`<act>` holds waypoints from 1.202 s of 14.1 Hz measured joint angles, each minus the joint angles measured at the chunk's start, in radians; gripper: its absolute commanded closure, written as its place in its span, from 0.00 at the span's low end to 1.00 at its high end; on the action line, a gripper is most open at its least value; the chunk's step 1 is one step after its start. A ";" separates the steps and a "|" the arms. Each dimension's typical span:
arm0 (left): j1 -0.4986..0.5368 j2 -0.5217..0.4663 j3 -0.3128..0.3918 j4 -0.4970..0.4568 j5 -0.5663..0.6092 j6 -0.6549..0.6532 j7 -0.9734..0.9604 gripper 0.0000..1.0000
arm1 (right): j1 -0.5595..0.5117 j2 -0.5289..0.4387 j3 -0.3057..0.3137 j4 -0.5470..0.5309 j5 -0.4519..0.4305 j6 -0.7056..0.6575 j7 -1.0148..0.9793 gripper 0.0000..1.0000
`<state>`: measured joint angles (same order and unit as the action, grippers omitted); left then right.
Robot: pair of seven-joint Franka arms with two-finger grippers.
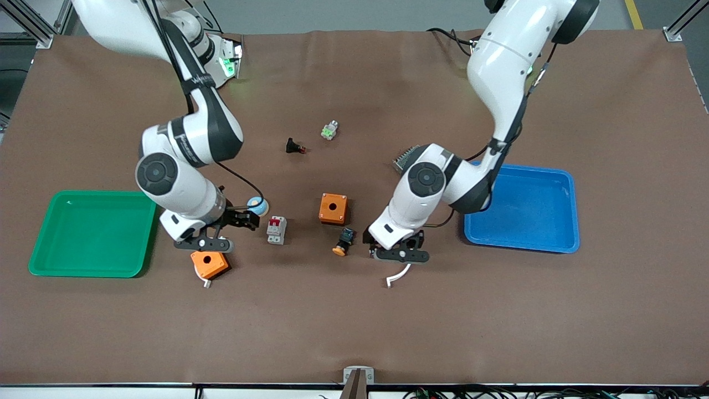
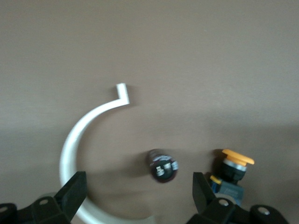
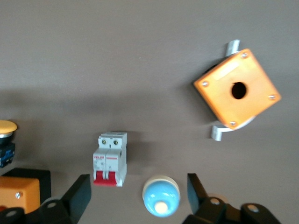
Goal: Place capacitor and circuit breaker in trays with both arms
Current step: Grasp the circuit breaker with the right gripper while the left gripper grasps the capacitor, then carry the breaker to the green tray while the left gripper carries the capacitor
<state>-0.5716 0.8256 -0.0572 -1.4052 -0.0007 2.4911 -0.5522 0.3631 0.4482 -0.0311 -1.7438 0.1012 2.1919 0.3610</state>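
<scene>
front view, circuit breaker (image 1: 276, 229) seen on table beside right gripper (image 1: 242, 217), left gripper (image 1: 400, 254) low near curved white clip (image 1: 398, 275), left wrist view, capacitor (image 2: 162, 165) framed between spread fingers (image 2: 72, 193), right wrist view, fingers (image 3: 79, 196) parted, breaker and blue-white knob (image 3: 160, 195) between them

White arms, black joints (black cables alongside), black tools.

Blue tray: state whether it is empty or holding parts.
Apparently empty: the blue tray shows only bare blue floor, though the left arm hides one corner. The capacitor lies on the table.
</scene>
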 measured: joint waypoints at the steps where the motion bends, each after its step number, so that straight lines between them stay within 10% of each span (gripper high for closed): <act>1: -0.010 0.020 0.000 0.004 0.000 0.028 -0.007 0.00 | 0.006 0.025 0.000 0.002 0.017 0.020 0.000 0.13; 6: -0.022 0.069 0.000 0.015 0.000 0.084 -0.015 0.04 | 0.046 0.114 0.000 0.008 0.065 0.089 0.018 0.17; 11: -0.024 0.073 0.000 0.017 0.000 0.095 -0.015 0.46 | 0.072 0.152 0.000 0.016 0.079 0.125 0.021 0.22; 17: -0.024 0.073 0.000 0.017 0.000 0.096 -0.015 0.82 | 0.082 0.193 -0.001 0.019 0.079 0.141 0.019 0.75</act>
<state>-0.5958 0.8987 -0.0567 -1.3885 -0.0008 2.5876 -0.5669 0.4447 0.6413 -0.0320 -1.7247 0.1801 2.3328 0.3802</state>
